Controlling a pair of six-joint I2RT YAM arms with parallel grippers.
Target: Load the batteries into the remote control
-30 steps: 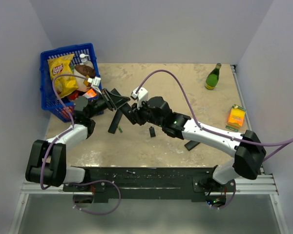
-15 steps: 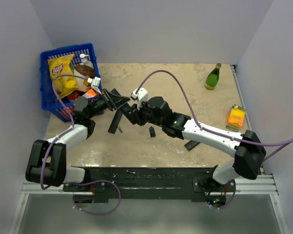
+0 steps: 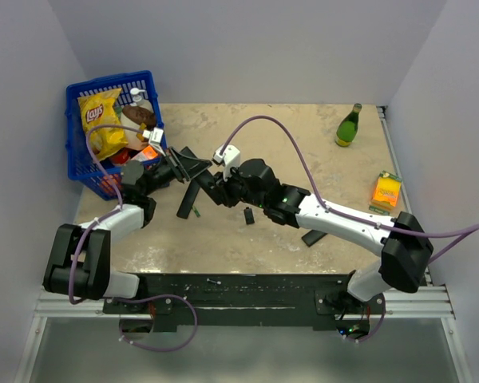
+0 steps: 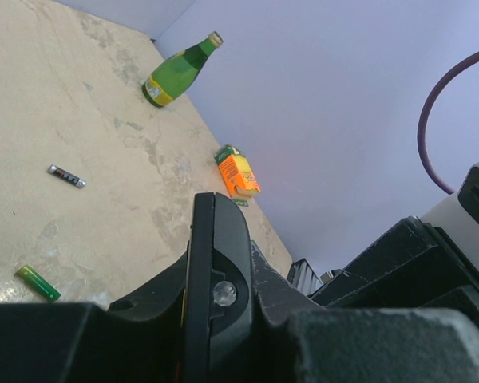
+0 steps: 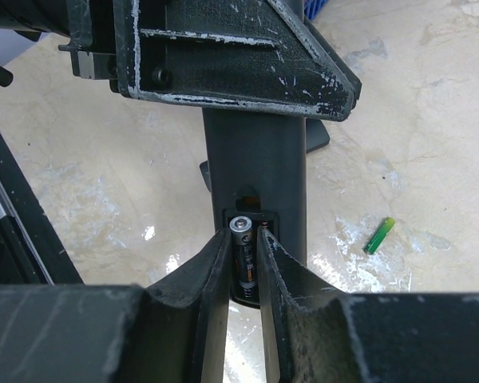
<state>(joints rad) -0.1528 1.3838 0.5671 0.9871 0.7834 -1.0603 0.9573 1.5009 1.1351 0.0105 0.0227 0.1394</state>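
Beige mottled tabletop (image 3: 303,136): both arms angle inward and meet left of centre. There the left gripper (image 3: 191,169) clamps the remote control (image 3: 190,199) by its end. Opposite, the right gripper (image 3: 209,187) has its fingertips (image 5: 211,267) flanking a battery (image 5: 240,231) in the open compartment (image 5: 265,230); whether they pinch it is unclear.

I read remote control (image 5: 254,159) matte black. Battery (image 5: 241,239) in its bay dark grey, silver cap. Loose battery (image 4: 67,175) dark, pale ends. Stick (image 4: 38,282) bright green, yellowish tip. Bench (image 3: 223,239) mottled beige. Basket (image 3: 112,79) blue, chip bag (image 3: 102,120) yellow. Bottle (image 4: 180,72) green, yellow label. Carton (image 4: 238,171) orange. Cable (image 3: 265,117) purple.
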